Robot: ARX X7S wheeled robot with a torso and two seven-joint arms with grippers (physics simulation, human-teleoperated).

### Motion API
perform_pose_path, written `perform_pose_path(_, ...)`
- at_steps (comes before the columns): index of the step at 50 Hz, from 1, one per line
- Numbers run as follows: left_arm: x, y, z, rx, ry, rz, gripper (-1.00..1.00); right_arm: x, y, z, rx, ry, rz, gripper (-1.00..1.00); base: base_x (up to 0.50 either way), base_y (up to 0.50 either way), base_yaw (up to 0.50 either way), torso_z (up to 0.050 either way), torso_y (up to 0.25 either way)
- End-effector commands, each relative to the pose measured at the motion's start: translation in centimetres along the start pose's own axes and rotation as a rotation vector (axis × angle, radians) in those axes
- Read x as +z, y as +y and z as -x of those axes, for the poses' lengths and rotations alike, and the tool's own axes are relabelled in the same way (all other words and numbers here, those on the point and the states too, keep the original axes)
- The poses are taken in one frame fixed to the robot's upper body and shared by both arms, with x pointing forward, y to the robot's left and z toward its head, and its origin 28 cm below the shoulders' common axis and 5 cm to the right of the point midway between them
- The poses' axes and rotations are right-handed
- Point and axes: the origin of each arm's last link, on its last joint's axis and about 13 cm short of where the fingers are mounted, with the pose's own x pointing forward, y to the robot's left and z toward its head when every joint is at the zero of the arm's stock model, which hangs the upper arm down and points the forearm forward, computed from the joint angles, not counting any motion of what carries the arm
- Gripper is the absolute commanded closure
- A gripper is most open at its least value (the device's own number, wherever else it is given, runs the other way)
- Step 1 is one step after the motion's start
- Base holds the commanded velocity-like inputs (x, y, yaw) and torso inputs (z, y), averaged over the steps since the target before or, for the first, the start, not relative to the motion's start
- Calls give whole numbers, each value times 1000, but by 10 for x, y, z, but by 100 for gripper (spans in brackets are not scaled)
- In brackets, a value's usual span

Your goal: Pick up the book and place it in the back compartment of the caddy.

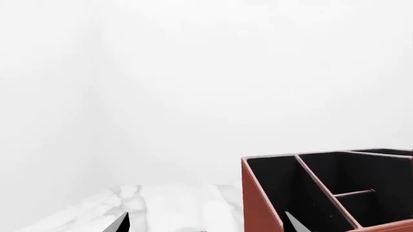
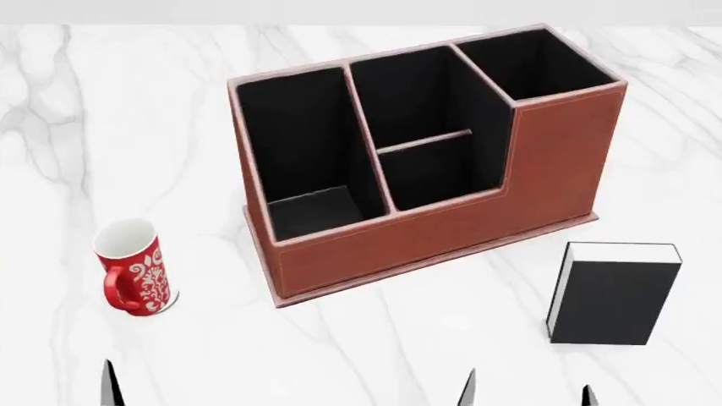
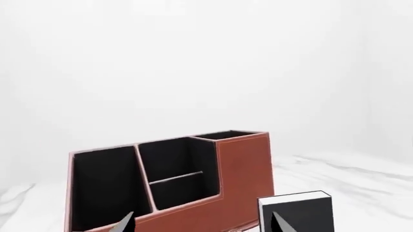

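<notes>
Head view, left to right. A white marble counter with grey veining [image 2: 135, 127] carries all the objects. At the near left stands a red ceramic mug with a white pattern and white interior [image 2: 134, 267], upright, its handle turned to the left; it is well apart from the organiser.

At the centre sits the reddish-brown leather caddy with pale stitching and black lining [image 2: 451, 233], set at a slight angle to the counter's edge. Its left end is one long undivided cell; its middle column is split by a thin cross divider; its right end is a tall square cell behind the raised step of the front wall. The back compartment [image 2: 412, 106], on the far side of the thin cross divider in the middle column, holds nothing visible.

At the near right, the thick black hardback book with white page edges [image 2: 615, 296] stands upright on the counter, just beside the caddy's right near corner but not touching it.

The left pincer [image 1: 205, 223] shows only as two dark fingertips, set apart with nothing between them, facing the caddy's left end. The right pincer [image 3: 201, 221] likewise has its two fingertips spread apart and empty, with the book beyond one tip.
</notes>
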Motion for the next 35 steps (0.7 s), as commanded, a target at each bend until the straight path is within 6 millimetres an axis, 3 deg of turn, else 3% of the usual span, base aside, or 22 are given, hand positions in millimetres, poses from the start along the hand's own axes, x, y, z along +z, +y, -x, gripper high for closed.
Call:
perform_pose_path(1,11,2,8,24,-125,10,-100,10,-2,7,-21,-83,-28,-100,0,0,0,0,0)
perform_pose_path(35,18,5,12,52,-199,62,-100,15,-2,12,-26,-152,-38,-100,0,-21,0,0,0)
